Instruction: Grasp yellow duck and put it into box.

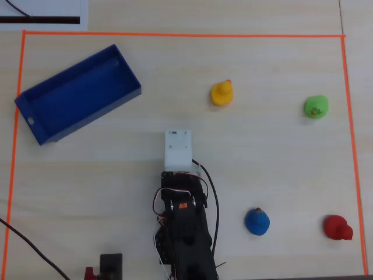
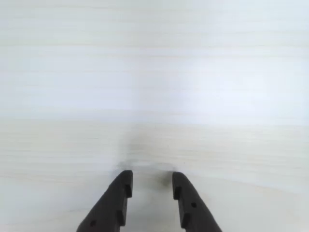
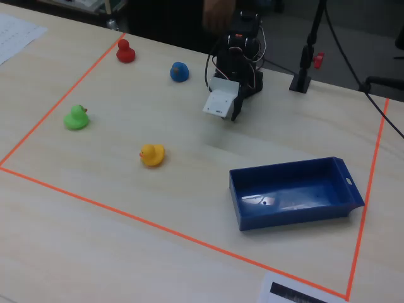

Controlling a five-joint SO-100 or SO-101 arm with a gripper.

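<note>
The yellow duck [image 1: 222, 93] stands on the pale wooden table, up and to the right of the arm in the overhead view, and at the left centre in the fixed view [image 3: 152, 154]. The blue box [image 1: 76, 96] lies empty and slanted at the upper left in the overhead view, and at the lower right in the fixed view [image 3: 290, 192]. My gripper [image 2: 152, 181] is open and empty, its two dark fingers apart just above bare table. In the overhead view it is hidden under the white wrist housing [image 1: 178, 149]. The duck and the box are out of the wrist view.
A green duck [image 1: 316, 107], a blue duck [image 1: 257, 221] and a red duck [image 1: 337, 227] stand to the right of the arm. Orange tape [image 1: 175, 35] frames the work area. A black stand [image 3: 302, 81] is beside the arm's base.
</note>
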